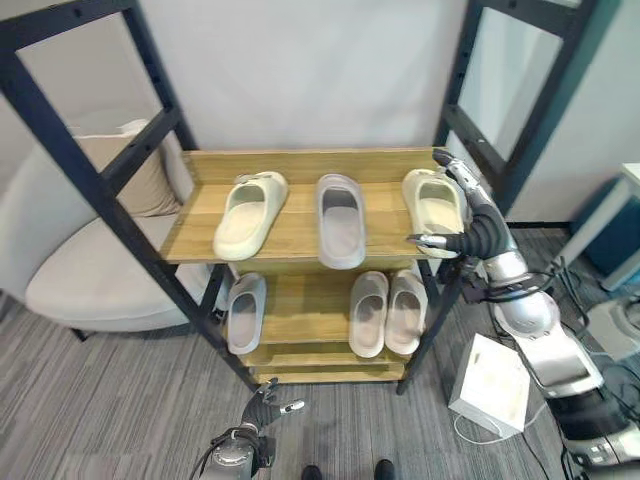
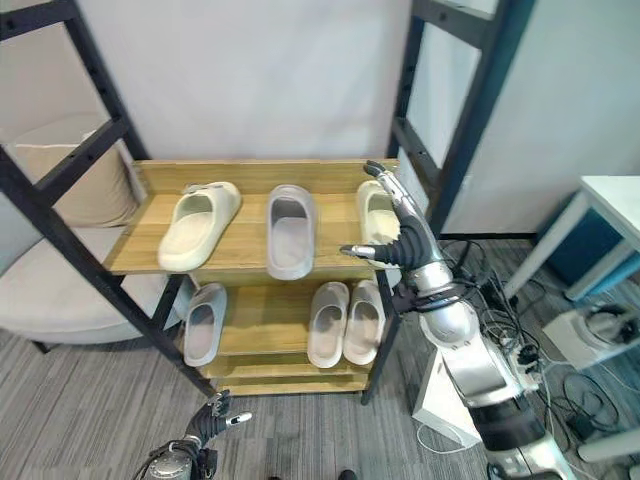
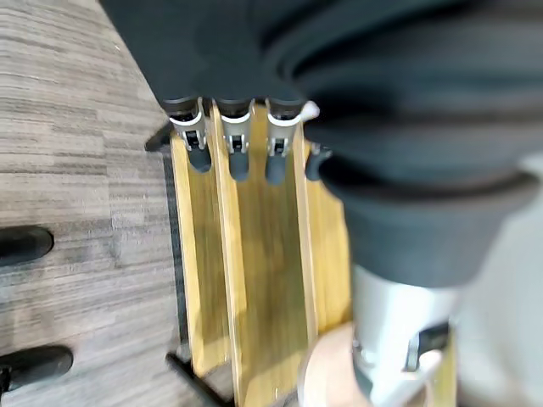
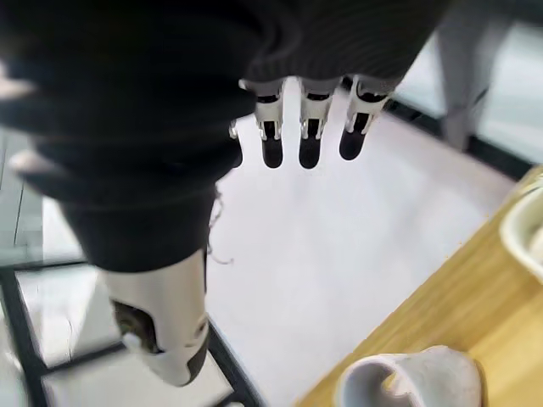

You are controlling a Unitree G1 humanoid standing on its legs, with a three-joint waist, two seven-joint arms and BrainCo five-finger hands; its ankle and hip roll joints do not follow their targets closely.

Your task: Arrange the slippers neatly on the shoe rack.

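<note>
Resting beside the open right robot hand (image 1: pixel 478 228), a cream slipper (image 1: pixel 432 208).

The left eye view and right eye view look down and forward from the head, at moderate range, onto the shoe rack (image 1: pixel 300 235). Both share the rack, its slippers, the right hand (image 1: pixel 470 225) at the rack's right edge and the left hand (image 2: pixel 205 425) at the lower edge of the frame. The left wrist view looks along its hand (image 3: pixel 237 144) from very close, facing the rack's wooden boards (image 3: pixel 263 280) and the floor. The right wrist view looks past its fingers (image 4: pixel 310 140) toward the white wall (image 4: pixel 339 246), with the top shelf (image 4: pixel 475 314) in the lower right of the frame.
</note>
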